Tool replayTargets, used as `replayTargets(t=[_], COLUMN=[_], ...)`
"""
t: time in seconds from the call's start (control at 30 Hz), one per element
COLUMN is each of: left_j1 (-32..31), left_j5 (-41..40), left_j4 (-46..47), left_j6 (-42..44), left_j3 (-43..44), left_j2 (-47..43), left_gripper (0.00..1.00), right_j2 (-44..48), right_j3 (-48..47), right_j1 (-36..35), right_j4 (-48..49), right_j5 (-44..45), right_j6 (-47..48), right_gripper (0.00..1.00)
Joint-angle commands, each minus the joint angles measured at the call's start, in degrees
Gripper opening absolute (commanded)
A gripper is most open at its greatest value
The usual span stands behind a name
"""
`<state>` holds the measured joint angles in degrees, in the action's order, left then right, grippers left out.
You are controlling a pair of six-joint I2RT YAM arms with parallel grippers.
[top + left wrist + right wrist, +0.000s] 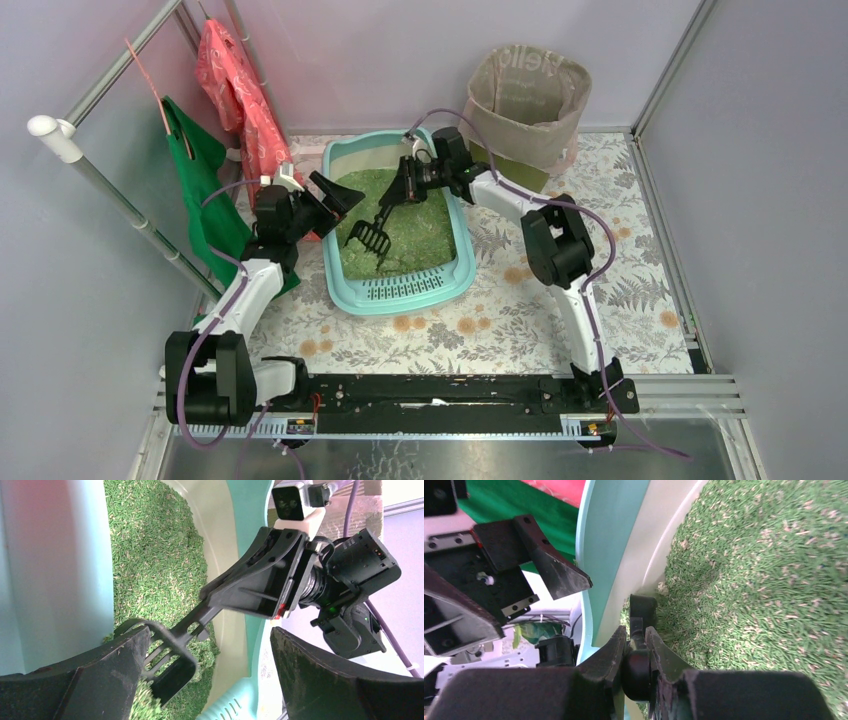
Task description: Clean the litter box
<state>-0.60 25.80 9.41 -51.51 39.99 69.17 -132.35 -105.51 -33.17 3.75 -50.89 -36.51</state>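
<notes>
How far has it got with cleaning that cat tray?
Early to midway, I'd say. Done: the right gripper has the scoop grasped. In hand: its slotted head is down in the green litter of the litter box. Still to do: lifting waste into the lined bin; the open left gripper hovers at the rim.

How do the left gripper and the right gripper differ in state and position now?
The left gripper is open and empty; the right gripper is shut on the black scoop. The left one sits at the litter box's left rim, the right one over the green granules. Both have black fingers.
</notes>
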Motion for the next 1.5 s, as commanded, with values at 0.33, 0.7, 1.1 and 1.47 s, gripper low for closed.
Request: replayTargets(t=[0.33,0.7,1.1,1.47], left_j1=[0.4,0.4,0.4,0.4], left_j5=[1.6,2.4,1.7,2.4], left_j4=[4.5,5.9,4.4,3.8], left_j6=[-0.3,-1.1,-0.2,-0.1], left_j3=[-0.5,-0.7,0.1,0.8], left_j2=[1.3,2.4,1.2,1.0], left_gripper=[0.99,0.99,0.99,0.99], right_j2=[-0.9,-1.7,-4.2,-4.6], right_j3=[-10.1,-14.9,-19.5,-20.1], right_j1=[6.5,7.8,8.8,10.8], right_j4=[-3.1,-3.0,-7.4,-5.3], right_j5=[-2.8,-4.2,-5.0,-4.7], right_j6=[-2.4,-5.4,-3.5,-6.8], right_gripper=[0.0,0.0,0.0,0.0])
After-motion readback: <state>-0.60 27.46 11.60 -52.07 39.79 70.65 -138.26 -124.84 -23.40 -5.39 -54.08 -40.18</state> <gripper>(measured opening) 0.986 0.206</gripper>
